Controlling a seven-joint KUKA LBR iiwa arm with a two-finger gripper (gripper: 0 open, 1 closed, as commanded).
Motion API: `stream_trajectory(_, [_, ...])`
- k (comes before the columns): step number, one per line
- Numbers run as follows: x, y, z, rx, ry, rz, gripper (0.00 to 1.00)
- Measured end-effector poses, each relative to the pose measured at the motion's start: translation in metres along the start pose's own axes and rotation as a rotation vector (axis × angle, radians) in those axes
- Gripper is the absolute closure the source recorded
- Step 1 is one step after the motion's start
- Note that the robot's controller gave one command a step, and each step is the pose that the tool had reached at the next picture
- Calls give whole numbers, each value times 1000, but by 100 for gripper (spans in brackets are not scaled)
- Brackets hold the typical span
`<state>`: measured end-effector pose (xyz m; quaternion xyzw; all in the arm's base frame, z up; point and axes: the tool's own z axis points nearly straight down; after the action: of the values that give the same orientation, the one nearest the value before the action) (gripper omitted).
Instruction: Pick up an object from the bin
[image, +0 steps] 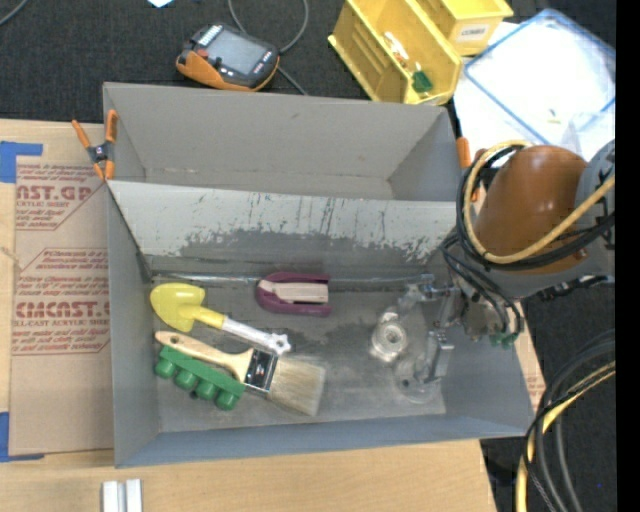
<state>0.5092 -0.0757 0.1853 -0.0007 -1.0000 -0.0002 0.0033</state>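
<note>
My gripper (418, 340) is low in the right part of the bin, its metal fingers spread apart, one toward the back and one toward the front. A small clear, roundish cap-like thing (387, 338) lies just to the left of the gap between the fingers, and I cannot tell if it touches them. Nothing is held. A purple and beige flat thing (293, 294) lies further left, near the back wall.
In the left half of the bin lie a yellow scoop with a white handle (180, 305), a wooden-handled paintbrush (270, 374) and a green toothed block (197, 379). The arm with its brown dome and cables hangs over the bin's right rim.
</note>
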Motion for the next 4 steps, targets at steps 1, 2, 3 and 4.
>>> stream_trajectory(1, [-2,0,-5,1,-8,-2,0])
stream_trajectory(2, [-45,-9,75,2,-9,-289,0])
stream_trajectory(3, [-65,-18,35,4,-14,-436,0])
stream_trajectory(4, [-67,-16,80,0,-7,-647,0])
